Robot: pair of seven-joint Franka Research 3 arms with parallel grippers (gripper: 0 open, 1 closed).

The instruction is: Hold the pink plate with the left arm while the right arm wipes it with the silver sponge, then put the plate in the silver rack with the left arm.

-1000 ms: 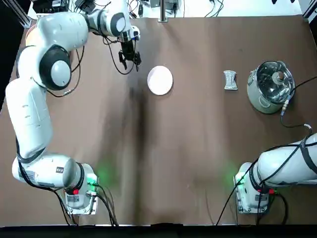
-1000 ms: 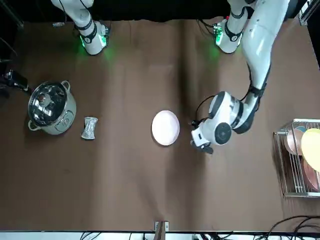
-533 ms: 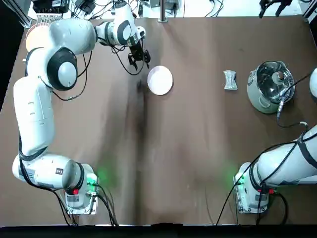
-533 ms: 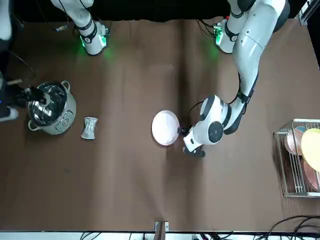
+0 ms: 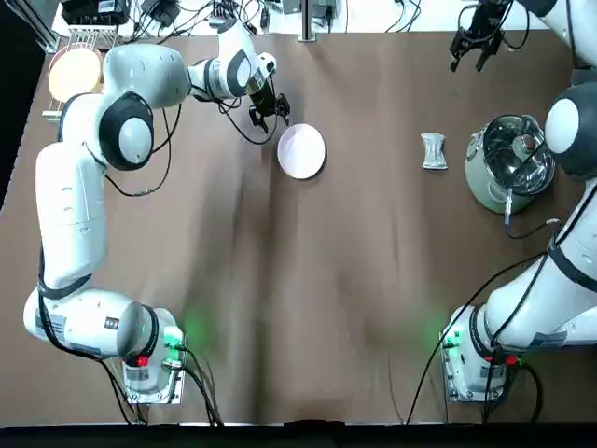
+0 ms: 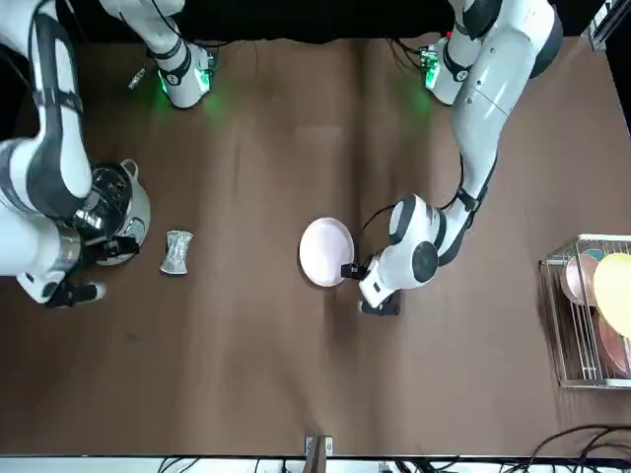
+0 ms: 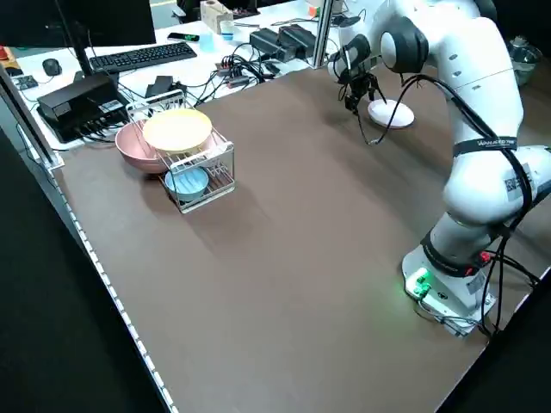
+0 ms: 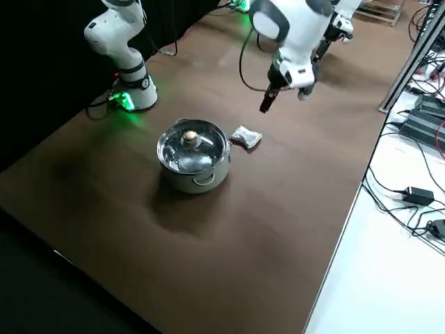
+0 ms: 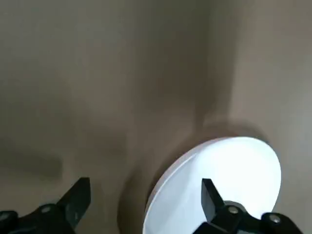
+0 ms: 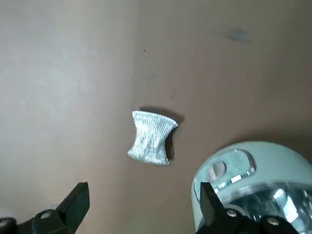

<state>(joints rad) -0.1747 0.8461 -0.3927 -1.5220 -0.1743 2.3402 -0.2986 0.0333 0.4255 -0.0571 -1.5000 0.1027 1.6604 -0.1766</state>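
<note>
The pink plate (image 5: 301, 150) lies flat on the brown table (image 5: 354, 280), toward the far edge and a little left of the middle. The left gripper (image 5: 268, 105) hangs just beside the plate's far-left rim with its fingers spread; the left wrist view shows the two dark fingertips (image 9: 78, 195) wide apart, one over bare table and the other over the plate's (image 9: 219, 185) edge, with nothing held. The front view puts the same gripper (image 6: 367, 296) right at the plate's (image 6: 325, 252) rim, with a dark finger showing plainly there.

The sponge (image 5: 434, 150) rests on the table well to the right of the plate, just beside the steel pot (image 5: 509, 164) with its glass lid. The right gripper (image 5: 476, 35) is raised near the far right corner of the table, apart from both. Its wrist view looks down on the sponge (image 10: 152, 136) and the pot (image 10: 263, 180) together, its fingers standing open and empty. The right side view shows the gripper (image 8: 267, 101) high above the table.

The rack (image 7: 194, 168) stands at the far left corner. The left side view and the front view show it plainly, holding a yellow plate (image 7: 177, 131), a pink bowl (image 7: 136, 148) and a blue dish (image 7: 187, 182).
</note>
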